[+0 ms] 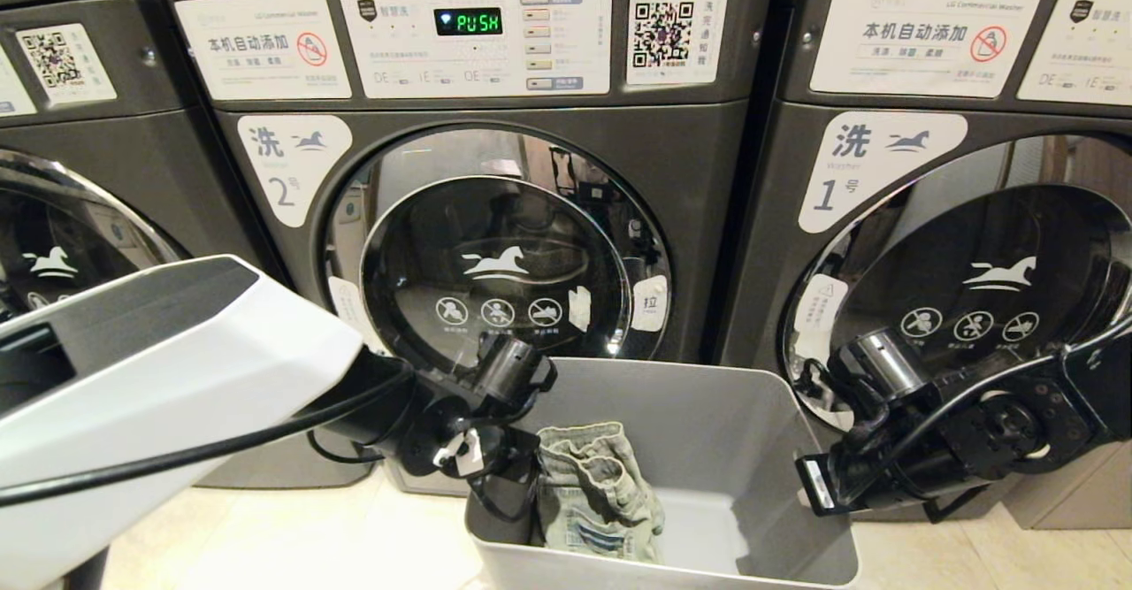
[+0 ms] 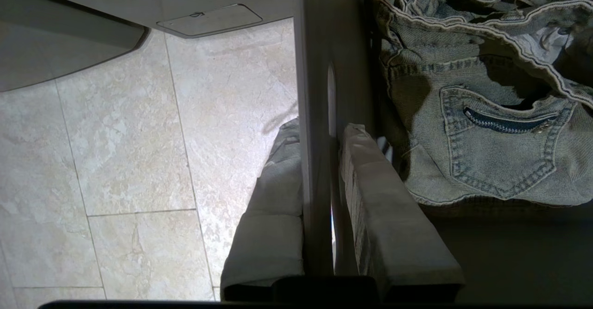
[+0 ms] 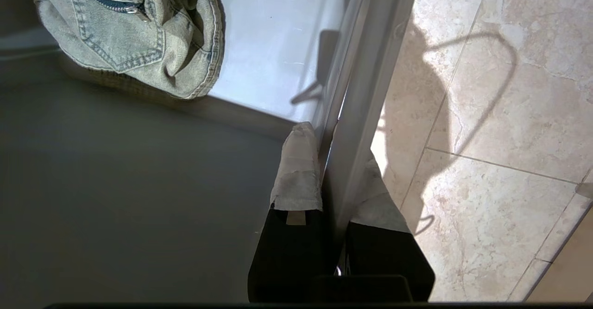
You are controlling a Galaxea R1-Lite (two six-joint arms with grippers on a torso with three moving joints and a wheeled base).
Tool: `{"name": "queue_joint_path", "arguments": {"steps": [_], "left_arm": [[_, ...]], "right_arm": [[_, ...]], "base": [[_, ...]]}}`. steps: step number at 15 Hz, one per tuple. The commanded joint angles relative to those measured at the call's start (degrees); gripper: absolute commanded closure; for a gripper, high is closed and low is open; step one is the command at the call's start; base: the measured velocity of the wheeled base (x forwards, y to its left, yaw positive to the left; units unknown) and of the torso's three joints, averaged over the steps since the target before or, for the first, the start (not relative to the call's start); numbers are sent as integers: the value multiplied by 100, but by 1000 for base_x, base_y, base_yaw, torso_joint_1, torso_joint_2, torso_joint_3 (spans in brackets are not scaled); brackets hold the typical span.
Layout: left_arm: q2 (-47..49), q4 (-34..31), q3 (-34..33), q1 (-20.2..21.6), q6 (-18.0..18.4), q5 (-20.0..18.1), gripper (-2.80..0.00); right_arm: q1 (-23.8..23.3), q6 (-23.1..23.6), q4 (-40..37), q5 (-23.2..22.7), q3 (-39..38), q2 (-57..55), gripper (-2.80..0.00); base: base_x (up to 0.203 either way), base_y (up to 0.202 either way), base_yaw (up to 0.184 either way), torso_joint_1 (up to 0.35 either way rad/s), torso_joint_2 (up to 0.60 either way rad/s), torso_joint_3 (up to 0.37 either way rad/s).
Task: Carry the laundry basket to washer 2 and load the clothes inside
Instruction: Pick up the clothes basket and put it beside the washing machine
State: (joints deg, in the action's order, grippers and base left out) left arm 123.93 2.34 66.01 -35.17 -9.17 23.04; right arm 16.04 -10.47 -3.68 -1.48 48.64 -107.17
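In the head view the white shell of the left arm (image 1: 150,369) lies nearest the camera. Beyond it the left gripper (image 1: 495,484) reaches down over the left wall of the laundry basket (image 1: 707,422), and the right gripper (image 1: 818,484) meets the right wall. The denim garment (image 1: 597,493) lies inside the basket, just beside the left gripper and well apart from the right one. Washer 2 (image 1: 495,254) stands straight behind the basket with its door closed. I judge that the carrying step is at its end; next the basket must be released and the door opened before the garment can go in.

The left wrist view shows what the head view hides: the left gripper (image 2: 319,207) is clamped on the basket wall, one padded finger (image 2: 389,221) inside and one outside, with the garment's zip pocket (image 2: 500,133) near the inner finger.

The right wrist view shows the right gripper (image 3: 336,179) clamped on the opposite wall in the same way, the tiled floor (image 3: 486,137) outside it, the garment far off.
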Motion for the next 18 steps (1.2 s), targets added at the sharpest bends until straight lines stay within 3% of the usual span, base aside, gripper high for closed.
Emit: {"name": "queue_joint_path", "arguments": {"steps": [1,18], "left_arm": [[32,3,-1,1,-15,16,0],[441,284,138,80,-126,43,0]], "right_arm": [[4,-7,-1,-2,14,-6,0],[4,28,280,7,102,-388,0]], "base": [[0,0,0,0,0,0],[0,0,0,0,0,0]]}}
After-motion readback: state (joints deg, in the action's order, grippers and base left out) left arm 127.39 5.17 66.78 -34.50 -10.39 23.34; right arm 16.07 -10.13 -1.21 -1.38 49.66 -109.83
